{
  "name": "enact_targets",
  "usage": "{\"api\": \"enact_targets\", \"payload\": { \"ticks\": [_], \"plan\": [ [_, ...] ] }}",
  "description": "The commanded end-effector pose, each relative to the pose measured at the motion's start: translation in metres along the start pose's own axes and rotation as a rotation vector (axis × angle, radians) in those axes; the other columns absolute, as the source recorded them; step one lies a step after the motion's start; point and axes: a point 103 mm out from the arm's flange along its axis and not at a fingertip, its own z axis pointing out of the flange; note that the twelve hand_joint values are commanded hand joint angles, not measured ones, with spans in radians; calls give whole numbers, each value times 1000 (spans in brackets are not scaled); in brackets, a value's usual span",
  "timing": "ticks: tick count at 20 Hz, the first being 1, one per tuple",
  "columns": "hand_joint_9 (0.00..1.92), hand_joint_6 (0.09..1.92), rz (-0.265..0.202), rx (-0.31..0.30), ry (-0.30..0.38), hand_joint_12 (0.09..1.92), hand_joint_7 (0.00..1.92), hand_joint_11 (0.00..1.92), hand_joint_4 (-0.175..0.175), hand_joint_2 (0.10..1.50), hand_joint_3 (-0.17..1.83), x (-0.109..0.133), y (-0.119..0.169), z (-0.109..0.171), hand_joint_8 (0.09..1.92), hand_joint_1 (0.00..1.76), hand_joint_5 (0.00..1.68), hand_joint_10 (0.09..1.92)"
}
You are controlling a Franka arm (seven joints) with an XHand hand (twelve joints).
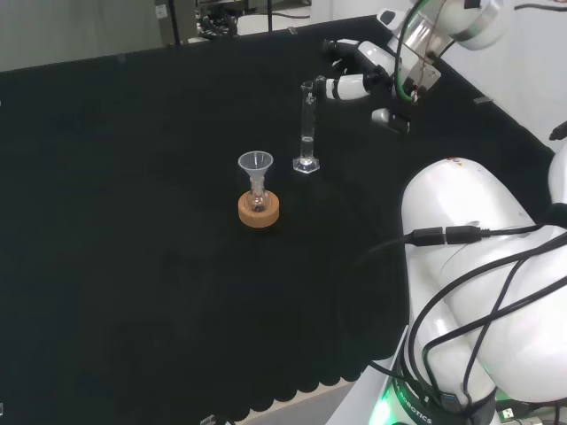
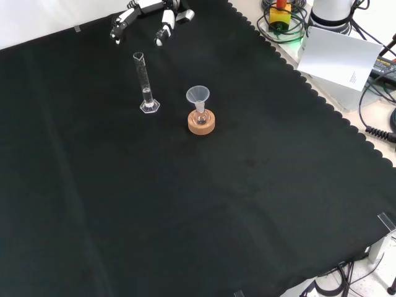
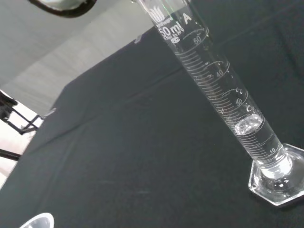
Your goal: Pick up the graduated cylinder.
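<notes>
A clear glass graduated cylinder (image 1: 306, 124) stands upright on its hexagonal foot on the black cloth, with a little clear liquid near its bottom. It is also in the front view (image 2: 145, 83) and fills much of the wrist view (image 3: 223, 95). The black and white hand (image 1: 356, 75) hovers just right of the cylinder's top in the head view, fingers straight and spread, apart from the glass. In the front view the hand (image 2: 148, 15) is beyond the cylinder near the cloth's far edge. It holds nothing.
A small flask with a clear funnel (image 1: 256, 168) in its neck rests on a cork ring (image 1: 259, 211), left and nearer than the cylinder in the head view (image 2: 201, 120). The arm's white links (image 1: 478, 266) stand at the head view's right.
</notes>
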Motion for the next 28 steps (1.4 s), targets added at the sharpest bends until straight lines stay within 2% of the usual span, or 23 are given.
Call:
{"api": "enact_targets", "payload": {
  "ticks": [1,5,8,16,20,28],
  "plan": [
    [445,87,-61,4,60,1365,236,203,8,658,468,-17,-4,12,587,783,339,579],
    [472,87,-51,26,104,1360,270,229,9,656,498,-24,-2,30,586,815,337,575],
    [476,87,-46,2,141,1360,282,237,10,678,514,-30,0,44,586,825,349,572],
    [526,87,-46,5,209,1347,320,263,16,687,536,-44,5,67,567,805,370,555],
    [541,87,-52,7,220,1350,331,278,21,675,534,-48,5,73,568,814,327,556],
    [609,87,-82,-2,274,1324,424,343,25,650,564,-51,11,90,557,922,412,526]
  ]
}}
